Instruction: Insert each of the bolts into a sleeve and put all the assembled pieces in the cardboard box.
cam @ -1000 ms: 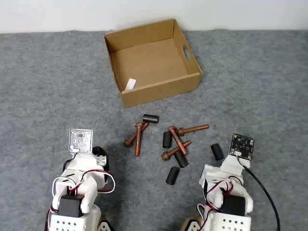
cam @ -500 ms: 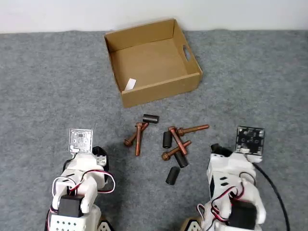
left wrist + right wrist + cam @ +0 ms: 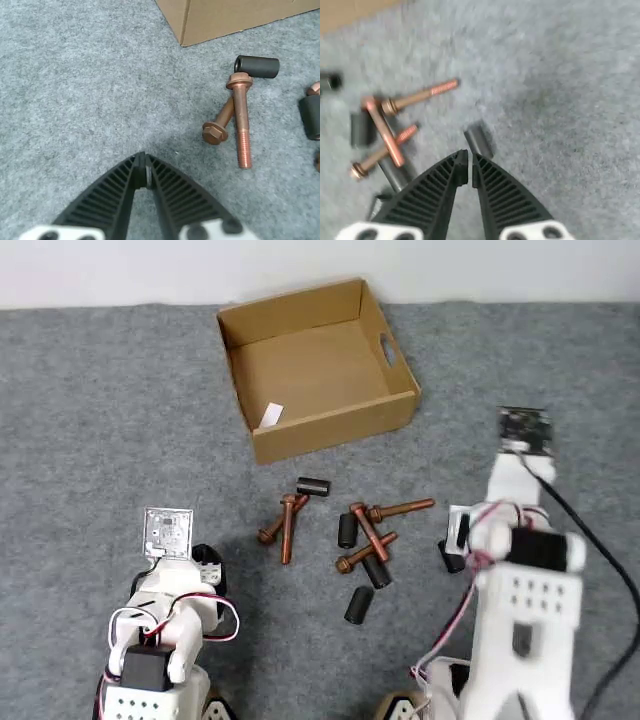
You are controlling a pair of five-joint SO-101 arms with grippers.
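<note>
Grey carpet (image 3: 100, 440) seen from above, with two robot arms at the near edge and an open box (image 3: 330, 430) at the far centre. The task looks barely begun. The box holds only a small white slip (image 3: 271, 415), and no bolt sits in a sleeve.

Five copper bolts (image 3: 288, 530) lie loose in the middle of the carpet, near the box: two crossed on the left, three overlapping on the right. Five black sleeves (image 3: 347, 530) are scattered among and around them, all empty as far as can be seen. All five pairs are left to join and to box.

The right arm (image 3: 520, 580) stands tall and stretches toward the far side, at the right of the pile. The right gripper (image 3: 470, 160) points down, its jaws pressed almost together and holding nothing. The rightmost sleeve (image 3: 479, 141) lies on the carpet just beyond its tips.

The left arm (image 3: 165, 630) sits folded at the near left. The left gripper (image 3: 143, 167) hangs low over bare carpet, jaws closed and empty, left of the crossed pair of bolts.
</note>
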